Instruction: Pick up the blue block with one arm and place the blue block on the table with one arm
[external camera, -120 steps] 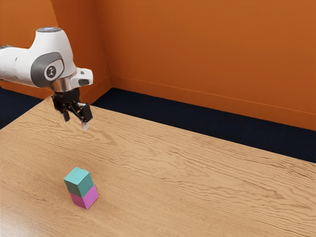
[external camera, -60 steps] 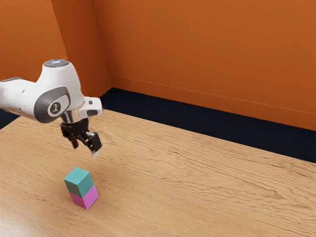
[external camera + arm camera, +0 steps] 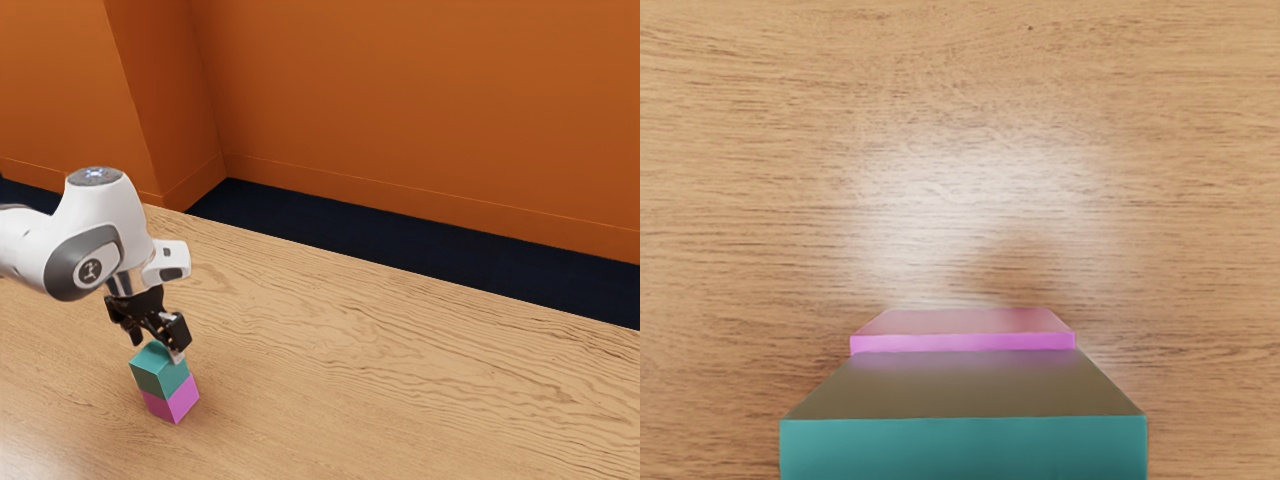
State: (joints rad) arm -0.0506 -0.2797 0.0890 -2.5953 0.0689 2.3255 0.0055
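End effector (image 3: 157, 349) wide, fingers apart, right at the top of the blue block (image 3: 153, 377) (more teal, really); can't tell if they touch. Blue block sits upright on the pink block (image 3: 173, 400), which rests on the bench (image 3: 400, 380). Wrist view has both blocks close under the hand, blue nearer.

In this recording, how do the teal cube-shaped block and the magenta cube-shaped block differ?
The teal cube-shaped block is blue-green, while the magenta cube-shaped block is pinkish purple. The teal one sits on top of the stack; the magenta one is underneath, on the wooden table. The teal one is nearer the black hand than the magenta one. Both are plain-coloured and look similar in size.
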